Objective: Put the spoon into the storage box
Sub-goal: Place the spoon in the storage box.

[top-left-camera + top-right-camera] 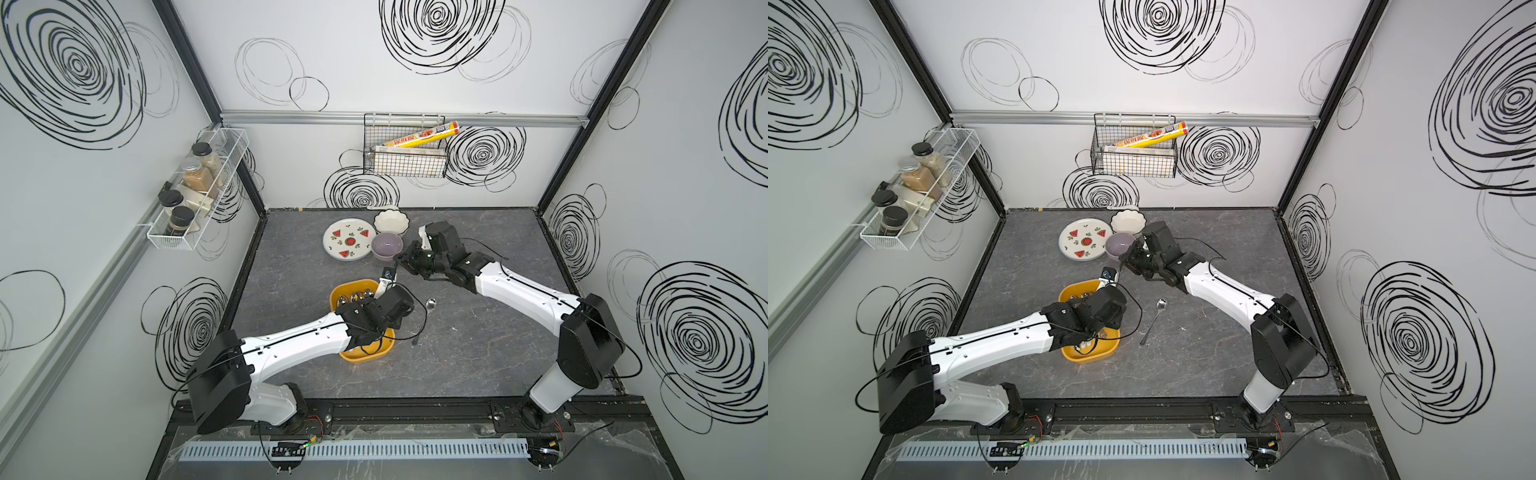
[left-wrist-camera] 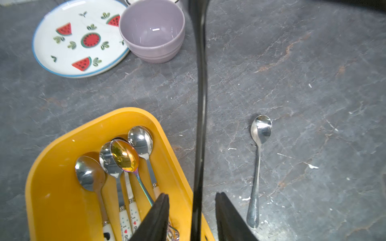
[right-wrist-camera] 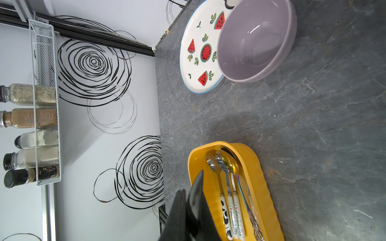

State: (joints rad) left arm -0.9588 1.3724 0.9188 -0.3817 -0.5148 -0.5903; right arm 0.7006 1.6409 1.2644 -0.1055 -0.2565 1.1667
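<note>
One dark marbled tabletop [image 1: 478,353]. Two white-and-black arms: the left arm [image 1: 299,345] reaches over the box, the right arm [image 1: 519,291] reaches toward the bowls.

One storage box [image 2: 52,198]: mustard yellow, shallow, rounded corners, raised rim. It stands left of centre, long side running 12 to 6.

One white watermelon plate [image 1: 348,245] with a blue rim sits at the box's 12 o'clock, apart from it.

Two bowls: the lilac bowl [image 1: 387,246] at the plate's 3 o'clock, over its rim, and the white scalloped bowl [image 1: 390,222] at the lilac one's 12.

Six spoons as far as I can count. Five boxed spoons [image 2: 117,167] have their bowls at the 12 o'clock end: three plain steel, one gold iridescent, one dark and mostly hidden. There is also one loose spoon [image 2: 258,167].

That loose spoon is plain shiny steel with a slim handle and a round bowl facing up. It lies flat on the tabletop at the box's 3 o'clock, near but clear of the rim. Its bowl points toward 1, its handle toward 7, and nothing touches it.

The left gripper [image 2: 191,195] hangs over the box's 3 o'clock rim, jaws part-open, gripping nothing. A thin dark strip [image 2: 200,104] runs through the gap; can't tell what it is.

The right gripper [image 1: 398,259] is at the lilac bowl's 4 o'clock, jaws closed. Can't tell if anything is pinched.
</note>
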